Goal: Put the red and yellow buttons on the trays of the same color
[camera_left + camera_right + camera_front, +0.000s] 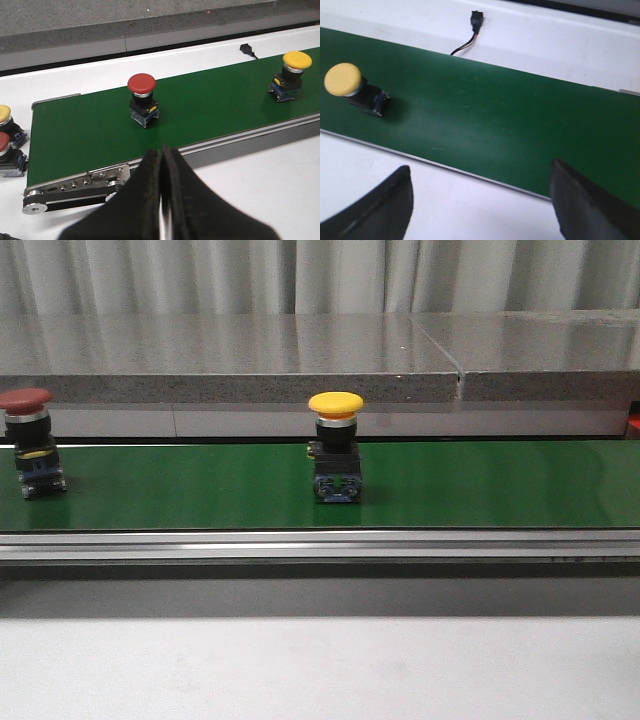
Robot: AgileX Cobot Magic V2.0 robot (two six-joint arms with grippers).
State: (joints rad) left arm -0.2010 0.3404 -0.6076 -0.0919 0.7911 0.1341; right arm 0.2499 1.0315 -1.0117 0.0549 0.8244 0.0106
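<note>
Green matte belt carries domed yellow button upright.

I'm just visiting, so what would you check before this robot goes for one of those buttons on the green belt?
1. Red button upright on the green belt: ok.
2. Yellow button upright on the belt: ok.
3. Right claw open, ready to grab: ok.
4. Left claw open: not ok, fingers closed together, empty.
5. Red and yellow trays located: cannot tell, none visible in any view.
6. Spare buttons beside the belt end, clear of the belt: ok.
</note>
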